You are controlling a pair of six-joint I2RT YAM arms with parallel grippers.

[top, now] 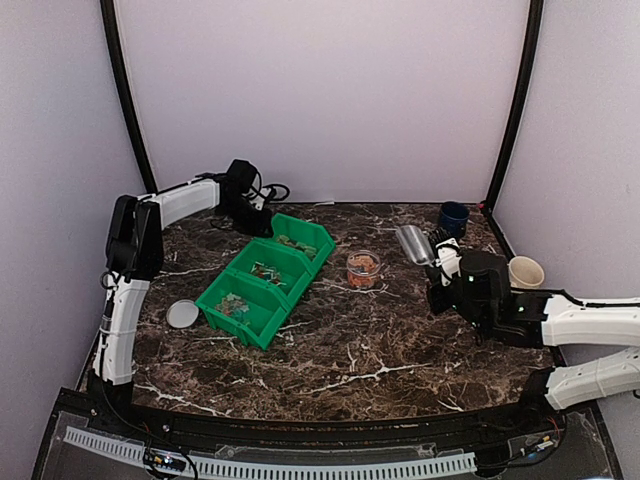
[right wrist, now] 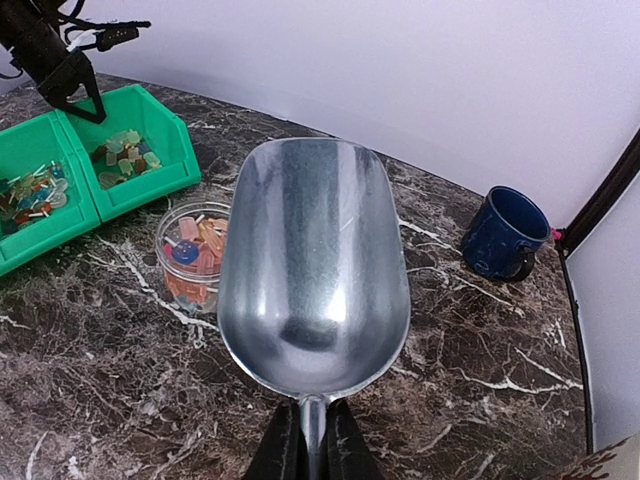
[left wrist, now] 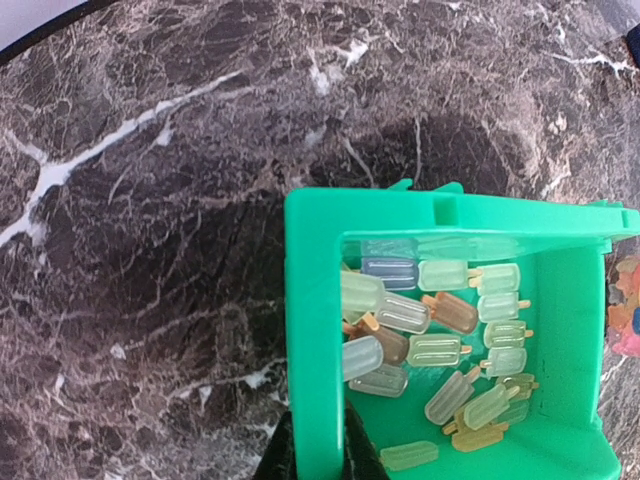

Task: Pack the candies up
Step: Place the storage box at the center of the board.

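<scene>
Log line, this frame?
left gripper shut on green bin | right gripper shut on metal scoop, empty | jar holds candies | lid off

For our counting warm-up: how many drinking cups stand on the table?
2: a blue mug at the far right corner; a cream cup nearer, at the right edge. None seems hidden.

Candies (left wrist: 430, 335) loose in the green bin (left wrist: 315, 330) and the clear jar (right wrist: 172, 285)
They are tiny translucent ice-lolly shapes with little sticks. A pale green, clear and amber heap lies jumbled in the bin's end compartment. Brighter red, orange and blue ones sit in the middle one, and a few more in the third. Orange and pink pieces are piled in the open, upright jar near the bin.
</scene>
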